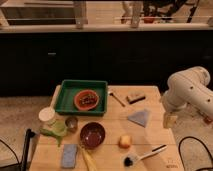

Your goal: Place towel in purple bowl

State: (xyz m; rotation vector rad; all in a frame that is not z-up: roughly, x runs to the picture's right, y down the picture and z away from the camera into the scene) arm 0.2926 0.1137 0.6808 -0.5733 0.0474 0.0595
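The towel [139, 117] is a small grey-blue folded cloth lying flat on the wooden table [150, 135], right of centre. The purple bowl [92, 134] is dark reddish-purple and stands upright near the table's front middle, apart from the towel and to its lower left. My white arm [189, 89] comes in from the right side. My gripper [170, 120] hangs at the table's right edge, to the right of the towel and not touching it.
A green tray [65, 102] holding an orange bowl [86, 99] sits at the back left. A white cup [47, 115], metal cup [71, 123], green item [55, 130], blue sponge [69, 155], banana [89, 160], round fruit [125, 141] and brush [145, 155] lie around the bowl.
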